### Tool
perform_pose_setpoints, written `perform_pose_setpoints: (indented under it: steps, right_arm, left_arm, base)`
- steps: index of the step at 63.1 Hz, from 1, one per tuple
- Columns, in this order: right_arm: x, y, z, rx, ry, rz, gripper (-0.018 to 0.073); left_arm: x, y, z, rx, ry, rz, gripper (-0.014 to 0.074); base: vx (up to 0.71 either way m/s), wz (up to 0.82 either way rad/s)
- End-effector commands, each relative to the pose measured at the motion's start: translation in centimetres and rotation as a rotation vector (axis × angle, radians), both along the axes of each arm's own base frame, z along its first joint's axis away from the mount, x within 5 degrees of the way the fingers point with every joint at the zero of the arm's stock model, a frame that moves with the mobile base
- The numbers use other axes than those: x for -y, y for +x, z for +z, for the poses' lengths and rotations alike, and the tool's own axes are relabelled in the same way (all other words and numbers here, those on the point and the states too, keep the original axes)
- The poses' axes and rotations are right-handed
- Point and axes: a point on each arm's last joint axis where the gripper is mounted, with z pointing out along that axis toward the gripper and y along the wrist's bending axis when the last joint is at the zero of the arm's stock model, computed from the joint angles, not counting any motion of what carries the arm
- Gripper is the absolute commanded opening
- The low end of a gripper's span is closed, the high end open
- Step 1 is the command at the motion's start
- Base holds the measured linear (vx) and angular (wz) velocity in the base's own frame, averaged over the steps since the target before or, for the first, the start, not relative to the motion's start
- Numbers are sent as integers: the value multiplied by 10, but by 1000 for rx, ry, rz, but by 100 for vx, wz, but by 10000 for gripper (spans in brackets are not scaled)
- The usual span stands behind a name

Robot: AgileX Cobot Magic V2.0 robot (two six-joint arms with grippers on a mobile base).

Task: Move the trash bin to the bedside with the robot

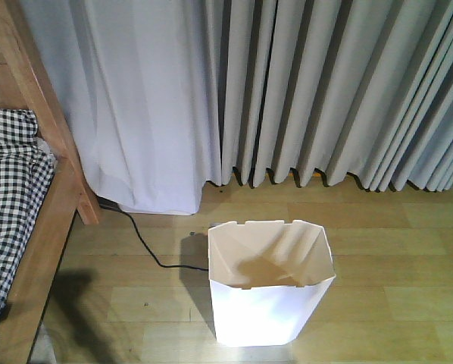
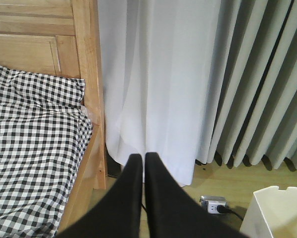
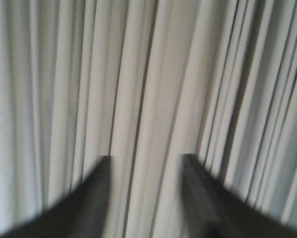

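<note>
White faceted plastic trash bin (image 1: 268,292) stands upright on your wood floor (image 1: 378,250), mouth up, tapering down, right of the bed's frame (image 1: 41,250) and apart from it. Your left gripper (image 2: 143,157) has its fingers pressed together, aimed at the curtain (image 2: 153,84). Right gripper (image 3: 144,161) is slightly open, nothing in it, blurry.

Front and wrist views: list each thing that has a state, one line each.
trash bin: upright on the floor, empty, apart from the bed
left gripper: shut, holding nothing
right gripper: open, empty
curtains: drawn closed
bed: covered with a checked cover
</note>
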Motion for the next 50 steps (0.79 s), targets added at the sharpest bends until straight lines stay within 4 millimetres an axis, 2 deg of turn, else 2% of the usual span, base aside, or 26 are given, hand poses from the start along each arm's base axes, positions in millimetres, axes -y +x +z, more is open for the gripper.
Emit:
perform_pose_setpoints:
  steps: [1, 3, 50]
  right_arm:
    - [-1, 0, 10, 29, 33, 11, 36]
    - [-1, 0, 10, 30, 35, 14, -16]
    - [-1, 0, 10, 30, 33, 13, -9]
  left_arm:
    - [0, 1, 5, 77, 4, -4, -6]
    - [0, 1, 5, 77, 4, -4, -6]
    - [0, 1, 5, 77, 4, -4, -6]
  base:
    - [0, 0]
    - [0, 0]
    - [0, 0]
